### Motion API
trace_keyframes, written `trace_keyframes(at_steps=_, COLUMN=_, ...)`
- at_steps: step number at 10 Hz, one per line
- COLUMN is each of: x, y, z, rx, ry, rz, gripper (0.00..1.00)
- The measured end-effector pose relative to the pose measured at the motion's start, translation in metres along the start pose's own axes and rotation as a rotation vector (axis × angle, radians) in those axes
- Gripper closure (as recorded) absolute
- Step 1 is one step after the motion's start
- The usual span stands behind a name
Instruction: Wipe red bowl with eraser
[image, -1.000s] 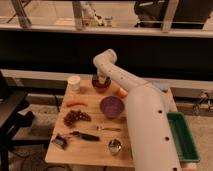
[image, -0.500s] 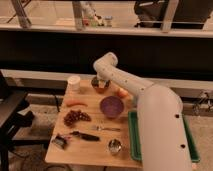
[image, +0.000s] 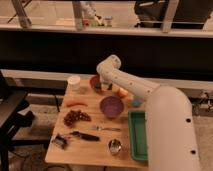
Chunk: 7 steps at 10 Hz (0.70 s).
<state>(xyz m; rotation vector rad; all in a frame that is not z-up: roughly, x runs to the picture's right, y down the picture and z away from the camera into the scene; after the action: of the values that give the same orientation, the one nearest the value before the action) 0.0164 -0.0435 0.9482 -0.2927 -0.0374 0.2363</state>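
Observation:
The red bowl (image: 94, 82) stands at the far middle of the wooden table (image: 90, 150). It is small, round and red-orange. My gripper (image: 102, 84) is at the end of the white arm (image: 131, 86), down at the bowl's right side and partly covering it. The eraser does not show; it may be hidden at the gripper. The larger purple bowl (image: 111, 106) stands just in front of the red bowl, apart from the gripper.
A white cup (image: 74, 81) stands left of the red bowl. An orange carrot-like piece (image: 76, 103), dark grapes (image: 75, 117), a black-handled tool (image: 82, 136), a fork (image: 107, 128) and a metal cup (image: 115, 146) lie nearer. A green tray (image: 136, 135) is at the right, with an orange fruit (image: 121, 93) behind it.
The gripper has stayed at the red bowl. The thick near part of the arm has shifted, and it now covers more of the right side of the view.

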Motion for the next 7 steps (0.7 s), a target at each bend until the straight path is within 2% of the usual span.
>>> trace_keyframes(at_steps=4, x=0.021, y=-0.013, z=0.004, rx=0.013, ry=0.038, rz=0.04, gripper=1.0)
trace_keyframes(at_steps=7, x=0.027, y=-0.033, z=0.013, rx=0.02, ry=0.067, rz=0.059, gripper=1.0)
